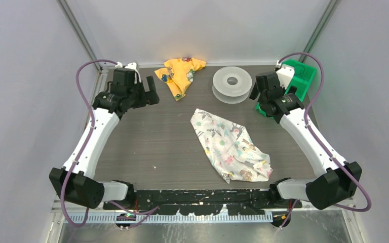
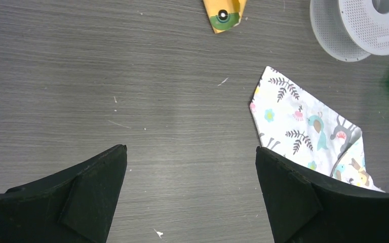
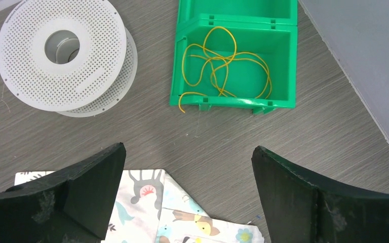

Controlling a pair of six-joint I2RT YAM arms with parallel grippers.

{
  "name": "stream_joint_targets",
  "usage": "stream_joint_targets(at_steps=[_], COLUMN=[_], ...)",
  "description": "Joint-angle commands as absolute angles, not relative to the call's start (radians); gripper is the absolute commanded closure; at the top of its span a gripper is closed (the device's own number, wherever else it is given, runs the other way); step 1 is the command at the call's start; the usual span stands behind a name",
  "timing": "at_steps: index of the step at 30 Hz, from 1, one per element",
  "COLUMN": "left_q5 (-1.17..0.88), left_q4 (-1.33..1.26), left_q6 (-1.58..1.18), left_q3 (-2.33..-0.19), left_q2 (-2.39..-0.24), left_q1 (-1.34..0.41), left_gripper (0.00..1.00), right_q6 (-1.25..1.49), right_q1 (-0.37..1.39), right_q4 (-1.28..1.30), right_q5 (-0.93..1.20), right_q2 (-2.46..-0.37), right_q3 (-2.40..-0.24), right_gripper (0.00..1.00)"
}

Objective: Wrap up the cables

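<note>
The cable (image 3: 222, 59) is a thin yellow cord lying in loose loops inside a green bin (image 3: 233, 104), with one end hanging over the bin's front wall. An empty white perforated spool (image 3: 63, 55) lies flat on the table left of the bin; it also shows in the top view (image 1: 231, 83) and the left wrist view (image 2: 364, 25). My right gripper (image 3: 188, 147) is open and empty, held above the table near the bin (image 1: 304, 71). My left gripper (image 2: 191, 149) is open and empty over bare table at the far left (image 1: 152, 93).
A white patterned cloth (image 1: 230, 147) lies mid-table and shows in both wrist views (image 2: 304, 126) (image 3: 182, 217). A yellow cloth (image 1: 180, 73) lies at the back, left of the spool. Grey walls close in the table on three sides.
</note>
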State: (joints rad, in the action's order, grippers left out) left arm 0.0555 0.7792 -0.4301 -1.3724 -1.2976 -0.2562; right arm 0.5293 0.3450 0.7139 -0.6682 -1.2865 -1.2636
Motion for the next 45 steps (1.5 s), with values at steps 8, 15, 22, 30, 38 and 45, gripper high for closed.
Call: stream_joint_targets(at_steps=[8, 15, 22, 30, 38, 45], left_q5=[-0.239, -0.223, -0.220, -0.216, -0.217, -0.241], left_q4=[0.759, 0.747, 0.755, 0.754, 0.749, 0.742], left_q6=[-0.361, -0.368, -0.353, -0.349, -0.341, -0.342], left_q3=[-1.364, -1.353, -1.351, -1.316, -1.306, -1.311], left_q2=[-1.302, -1.356, -1.350, -1.332, -1.335, -1.361], left_q1=[-0.325, -0.438, -0.445, -0.445, -0.445, -0.445], left_gripper=[0.00, 0.00, 0.00, 0.00, 0.00, 0.00], right_q6=[0.527, 0.595, 0.542, 0.558, 0.558, 0.573], right_q1=[0.171, 0.014, -0.014, -0.010, -0.009, -0.016], right_q4=[0.727, 0.778, 0.803, 0.695, 0.738, 0.854], right_q5=[-0.594, -0.429, -0.334, -0.115, -0.132, -0.351], right_q2=[-1.327, -1.476, -1.676, -1.777, -1.700, -1.599], right_q3=[-1.259, -1.342, -1.488, -1.467, -1.336, -1.304], right_gripper=[0.00, 0.00, 0.00, 0.00, 0.00, 0.00])
